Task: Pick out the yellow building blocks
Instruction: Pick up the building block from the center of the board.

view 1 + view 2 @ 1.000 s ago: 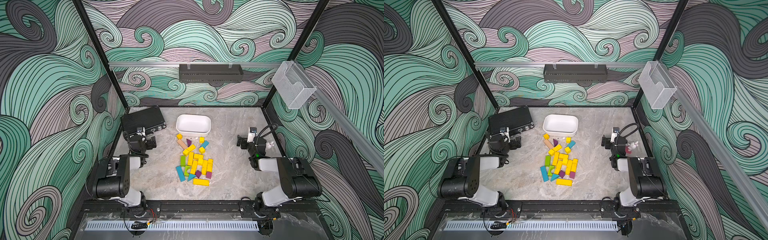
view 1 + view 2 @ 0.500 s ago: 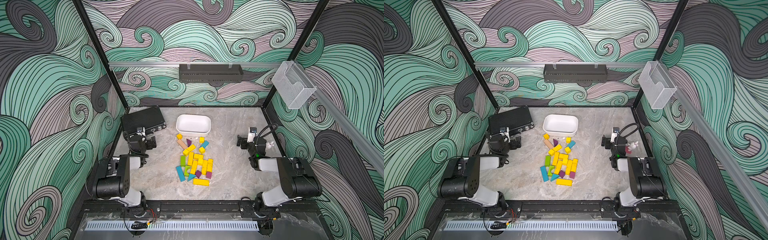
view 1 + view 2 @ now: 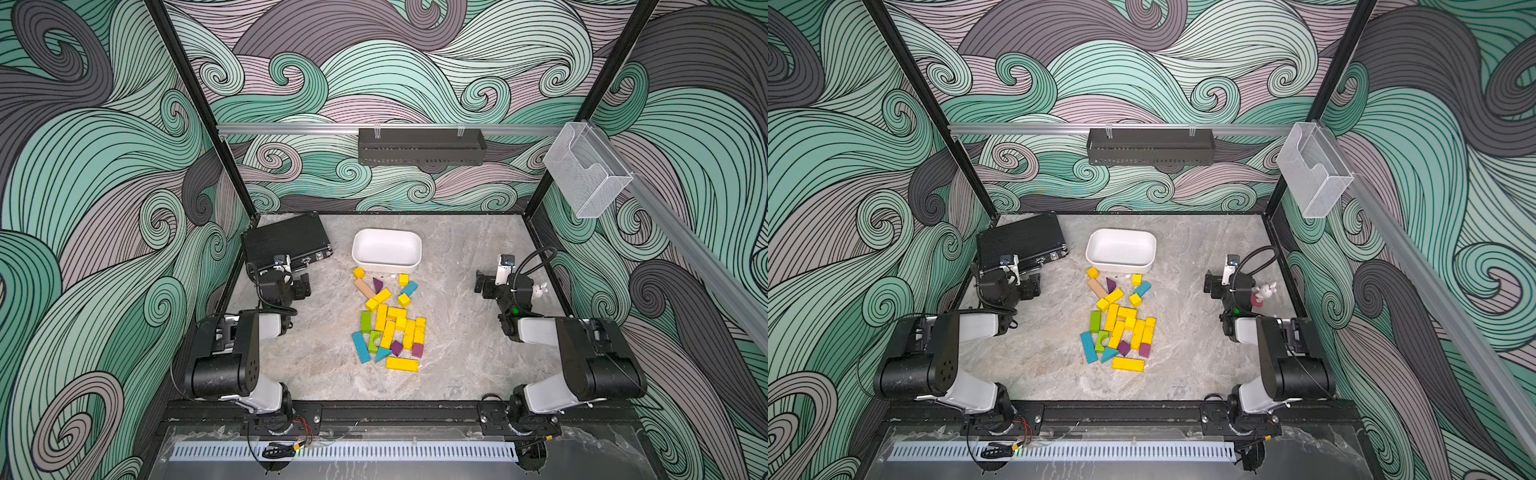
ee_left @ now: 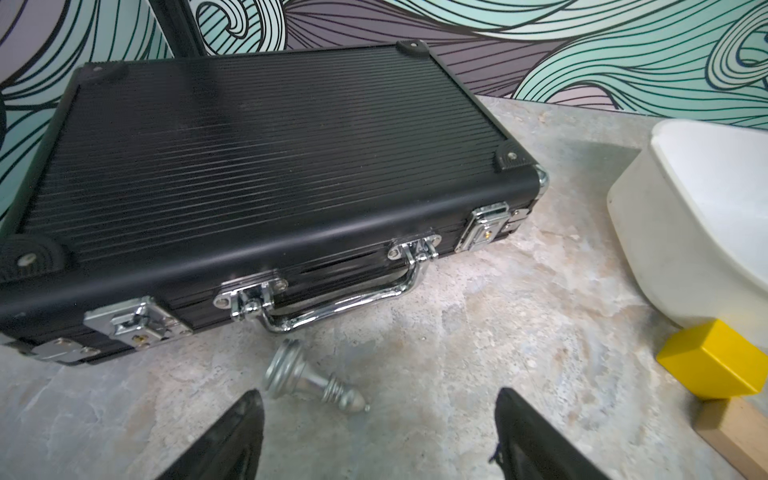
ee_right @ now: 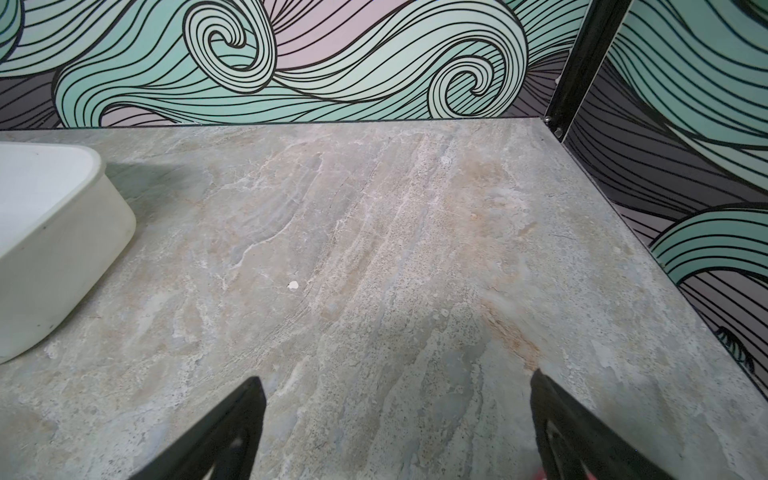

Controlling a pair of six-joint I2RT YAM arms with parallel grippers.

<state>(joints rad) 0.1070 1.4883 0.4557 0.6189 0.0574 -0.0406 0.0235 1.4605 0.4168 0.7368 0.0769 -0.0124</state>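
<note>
The yellow building blocks (image 3: pixel 388 332) (image 3: pixel 1116 334) lie in a loose pile at the middle of the table in both top views, with more scattered toward the white dish. One yellow cube (image 4: pixel 715 361) shows in the left wrist view beside the dish. My left gripper (image 3: pixel 305 286) (image 4: pixel 380 415) is open and empty, left of the pile, in front of a black case. My right gripper (image 3: pixel 481 284) (image 5: pixel 397 399) is open and empty over bare table, well right of the pile.
A white dish (image 3: pixel 386 262) (image 5: pixel 54 257) stands behind the pile. The black case (image 3: pixel 286 241) (image 4: pixel 249 166) lies at the back left, with a silver metal piece (image 4: pixel 307 380) before it. Blue (image 3: pixel 360 347), green, purple and tan (image 4: pixel 739 436) blocks are mixed in. A small rabbit figure (image 3: pixel 1264 293) stands far right.
</note>
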